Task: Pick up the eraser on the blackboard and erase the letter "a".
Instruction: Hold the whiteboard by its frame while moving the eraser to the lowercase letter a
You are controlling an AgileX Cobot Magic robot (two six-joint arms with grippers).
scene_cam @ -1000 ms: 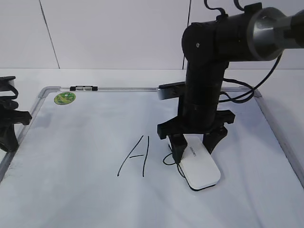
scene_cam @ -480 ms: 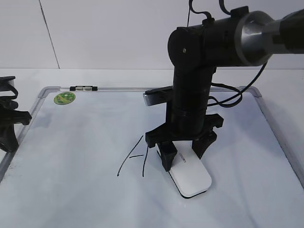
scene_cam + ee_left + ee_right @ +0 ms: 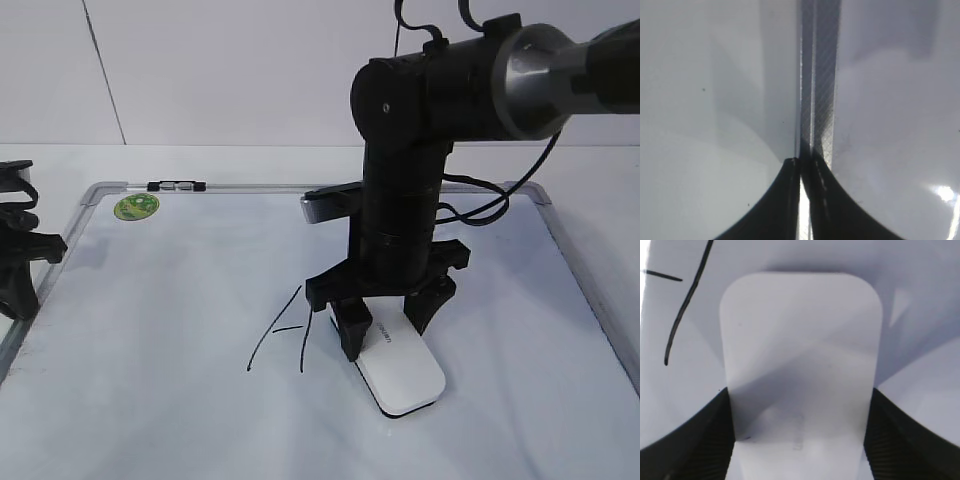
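Observation:
My right gripper (image 3: 386, 328) is shut on the white eraser (image 3: 405, 372) and holds it flat on the blackboard (image 3: 170, 290), just right of the capital "A" (image 3: 272, 338). In the right wrist view the eraser (image 3: 800, 350) fills the space between the fingers of the gripper (image 3: 800, 440), and strokes of the "A" (image 3: 686, 315) show at the upper left. No small letter "a" shows; I cannot tell whether it is under the eraser or gone. My left gripper (image 3: 18, 275) is at the board's left edge, shut and empty (image 3: 802, 170).
The board's grey metal frame (image 3: 820, 100) runs under my left gripper. A round green sticker (image 3: 136, 207) and a small black-and-white piece (image 3: 176, 186) sit at the board's far left corner. The right arm's column (image 3: 400, 200) stands over the board's middle.
Over the last second my right gripper slid the eraser left and towards the front, over where the small "a" was and close to the right stroke of the "A". It has been still since half a second ago.

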